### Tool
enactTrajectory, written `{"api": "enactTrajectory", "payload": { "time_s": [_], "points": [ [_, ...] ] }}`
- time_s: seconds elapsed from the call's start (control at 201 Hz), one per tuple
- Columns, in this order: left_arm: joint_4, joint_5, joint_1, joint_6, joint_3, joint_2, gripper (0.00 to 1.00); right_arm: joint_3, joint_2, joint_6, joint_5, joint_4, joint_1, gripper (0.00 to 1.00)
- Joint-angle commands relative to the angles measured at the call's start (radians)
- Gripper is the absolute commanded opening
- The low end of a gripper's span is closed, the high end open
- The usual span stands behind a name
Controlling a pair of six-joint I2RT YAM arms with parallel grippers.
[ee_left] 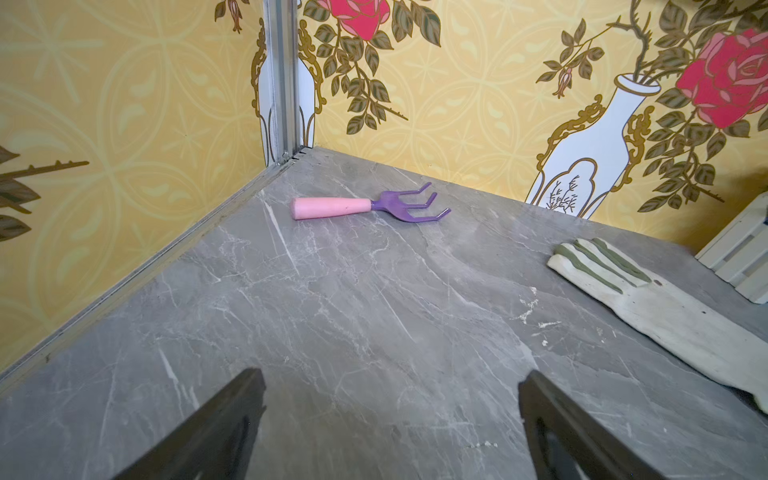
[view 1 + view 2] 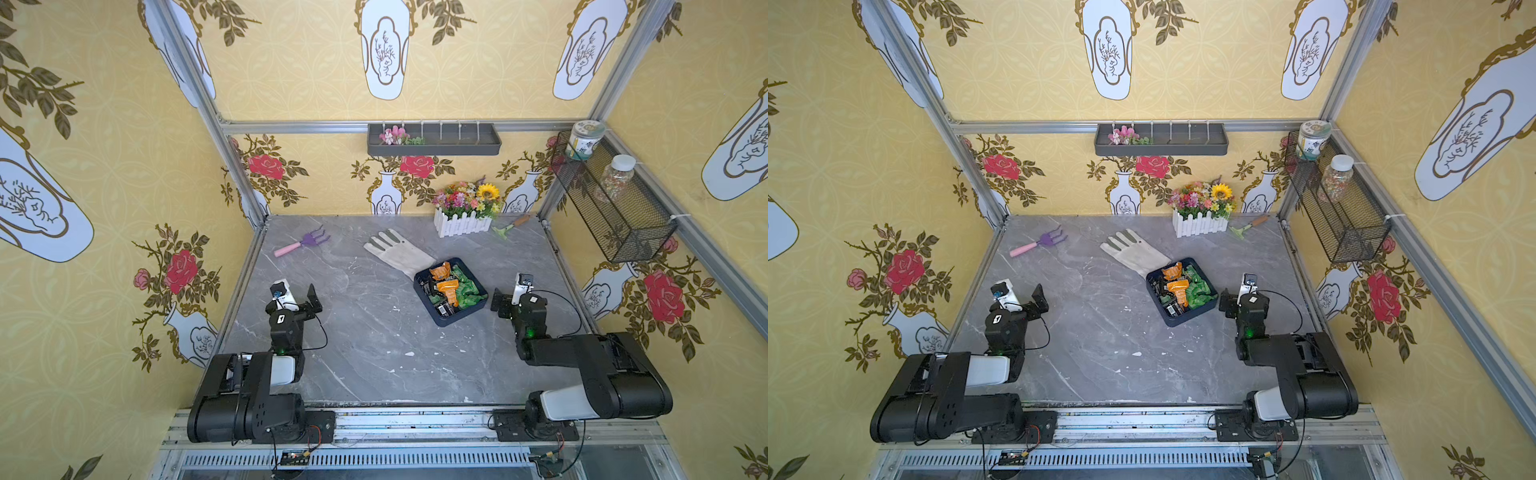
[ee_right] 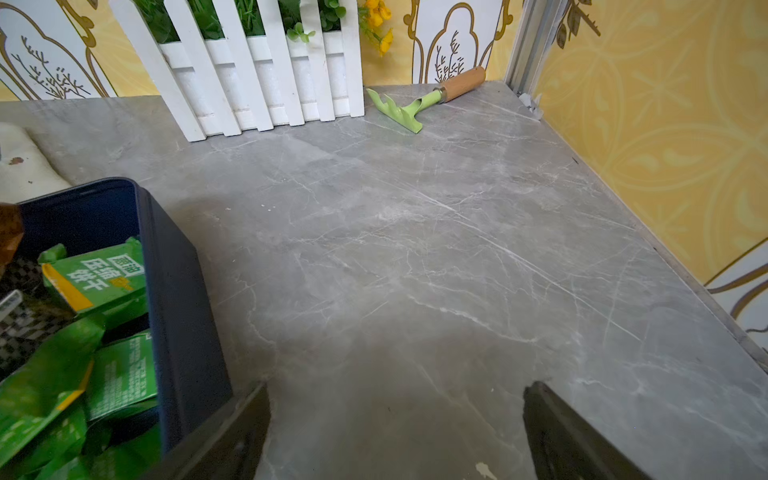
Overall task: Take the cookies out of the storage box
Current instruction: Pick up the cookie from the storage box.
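1. The storage box is sitting right of the centre of the table. The cookies are lying heaped inside it in green, orange and black.
2. The right gripper is hanging just right of the box, jaws spread wide and gripping nothing. One finger is standing close beside the box's outer wall.
3. The left gripper is hovering near the table's left edge, well apart from the box, jaws gaping wide with nothing between them.
4. A white glove is lying far-left of the box, its cuff reaching the box's corner.
5. A purple fork is lying at the far left. A white fence planter and a green rake are sitting along the far wall.
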Motion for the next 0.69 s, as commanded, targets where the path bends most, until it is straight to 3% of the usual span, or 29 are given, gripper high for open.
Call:
{"api": "enactTrajectory", "payload": {
  "time_s": [0.0, 0.458, 0.548, 0.687],
  "points": [
    [0.032, 0.008, 0.001, 0.008, -0.007, -0.004, 1.0, 0.001, -0.002, 0.006, -0.002, 0.025, 0.0, 0.97],
    [0.036, 0.004, 0.001, 0.007, -0.009, -0.007, 1.0, -0.011, -0.01, -0.002, 0.014, 0.049, 0.002, 0.97],
    [0.001, -0.029, -0.005, 0.01, -0.004, -0.078, 1.0, -0.043, -0.136, -0.033, 0.08, 0.008, 0.056, 0.97],
    [-0.214, -0.064, -0.011, -0.003, 0.032, -0.279, 1.0, 0.027, -0.381, -0.05, 0.209, -0.264, 0.159, 0.97]
  ]
}}
